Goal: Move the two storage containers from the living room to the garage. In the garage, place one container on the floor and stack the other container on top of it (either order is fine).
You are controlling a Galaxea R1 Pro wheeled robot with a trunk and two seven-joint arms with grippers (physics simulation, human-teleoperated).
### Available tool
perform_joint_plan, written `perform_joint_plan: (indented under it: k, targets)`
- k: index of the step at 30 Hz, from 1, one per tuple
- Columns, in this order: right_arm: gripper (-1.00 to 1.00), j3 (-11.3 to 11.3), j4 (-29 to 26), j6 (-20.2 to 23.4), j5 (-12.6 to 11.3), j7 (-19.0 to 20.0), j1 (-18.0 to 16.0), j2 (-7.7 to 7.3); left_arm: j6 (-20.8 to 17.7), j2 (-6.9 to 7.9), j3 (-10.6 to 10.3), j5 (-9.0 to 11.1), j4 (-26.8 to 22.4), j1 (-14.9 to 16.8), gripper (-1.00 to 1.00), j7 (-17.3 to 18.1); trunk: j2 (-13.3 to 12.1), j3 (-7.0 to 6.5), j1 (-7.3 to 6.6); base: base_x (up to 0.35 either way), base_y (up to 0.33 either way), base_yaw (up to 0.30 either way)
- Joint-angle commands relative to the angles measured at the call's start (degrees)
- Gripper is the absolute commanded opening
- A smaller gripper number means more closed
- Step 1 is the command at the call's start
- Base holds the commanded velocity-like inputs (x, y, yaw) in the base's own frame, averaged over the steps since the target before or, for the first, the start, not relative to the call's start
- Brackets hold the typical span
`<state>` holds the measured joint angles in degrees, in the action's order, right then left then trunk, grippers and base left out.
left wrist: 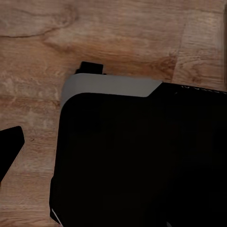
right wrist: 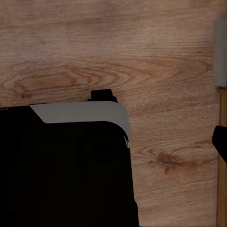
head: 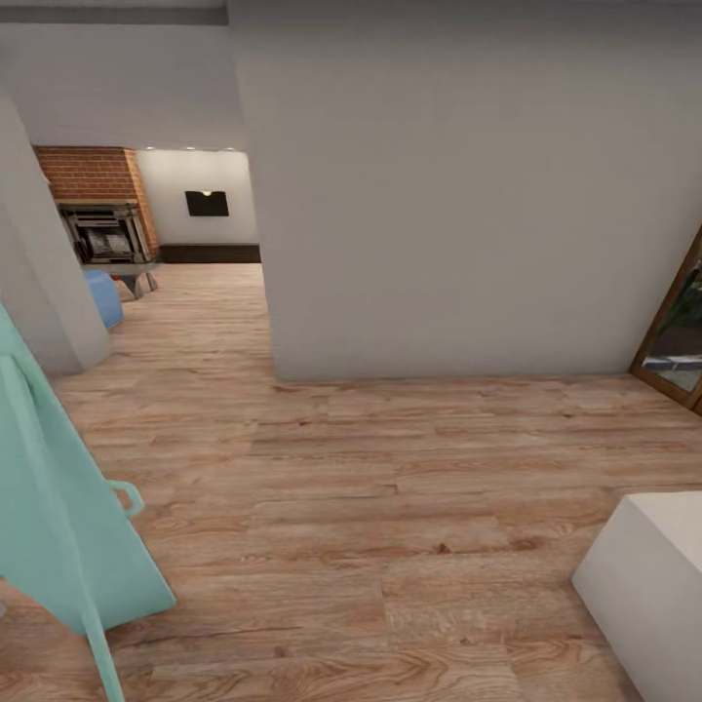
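The two storage containers are out of view. I stand on a light wood-plank floor point(head: 390, 487) in a passage. Through an opening ahead on the left lies the living room, with its brick fireplace point(head: 97, 180), a blue sofa corner point(head: 103, 294) and a low table point(head: 135, 274). The garage is out of view. In the left wrist view a dark fingertip point(left wrist: 9, 147) hangs over the planks beside my black, grey-edged base point(left wrist: 142, 156). The right wrist view has the same base point(right wrist: 61, 170) and a dark fingertip point(right wrist: 220, 142). Nothing is seen in either gripper.
A broad white wall point(head: 448, 224) blocks the way straight ahead. Another wall corner point(head: 39, 292) stands left of the opening. A mint-green panel with a handle point(head: 58, 507) leans close at my left. A white block point(head: 648, 585) sits at lower right, and a wood-framed glass door point(head: 678, 331) is on the right.
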<state>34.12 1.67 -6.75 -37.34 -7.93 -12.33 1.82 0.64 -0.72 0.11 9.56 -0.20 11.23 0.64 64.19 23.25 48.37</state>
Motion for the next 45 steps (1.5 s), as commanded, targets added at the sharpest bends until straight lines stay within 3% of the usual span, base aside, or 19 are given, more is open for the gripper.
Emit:
perform_joint_plan:
  k: [1,45]
  targets:
    - [1.0,0.4,0.2,-0.2,-0.4,0.0,-0.1,-0.09,0.1,-0.03,0.0,0.5,0.0,0.0,1.0,0.1,0.0,0.06,0.03,0.323,0.0,0.0]
    - [1.0,0.5,0.2,-0.1,-0.4,0.7,1.3,-0.31,0.1,-0.2,-0.2,0.4,0.0,0.0,1.0,0.1,0.0,0.06,0.03,0.323,0.0,0.0]
